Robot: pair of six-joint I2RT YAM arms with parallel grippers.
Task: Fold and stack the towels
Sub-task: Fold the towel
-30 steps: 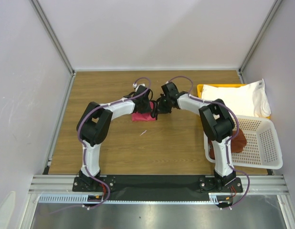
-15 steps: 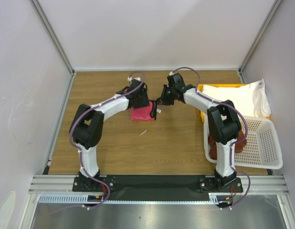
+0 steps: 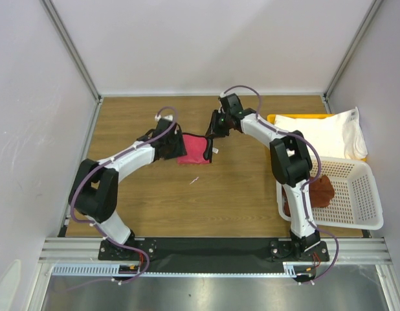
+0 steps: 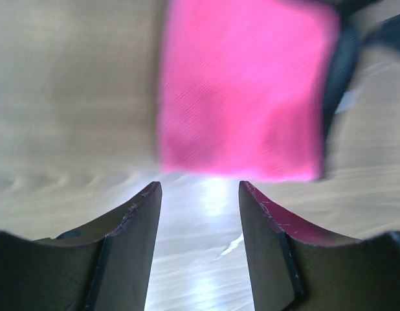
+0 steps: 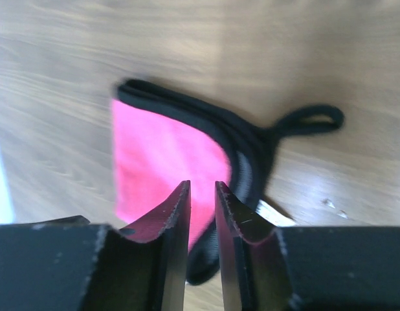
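Note:
A folded magenta-pink towel (image 3: 196, 149) with a black edge lies flat on the wooden table. My left gripper (image 3: 178, 147) sits at its left side, open and empty; in the left wrist view the towel (image 4: 242, 91) lies just beyond the gripper (image 4: 200, 194). My right gripper (image 3: 212, 129) hovers over the towel's far right corner, jaws nearly shut with nothing between them (image 5: 201, 189); the towel (image 5: 164, 168) and its black loop (image 5: 310, 120) show below. A white towel (image 3: 323, 133) lies on the yellow tray. A reddish-brown towel (image 3: 322, 192) is in the basket.
The yellow tray (image 3: 272, 119) stands at the back right, and the white perforated basket (image 3: 363, 194) in front of it at the right edge. A small white scrap (image 3: 194, 180) lies on the table near the pink towel. Walls close in the table.
My left arm has swung left, and its gripper has drawn off the pink towel to its left edge. My right gripper has lifted off the towel and moved toward the back.

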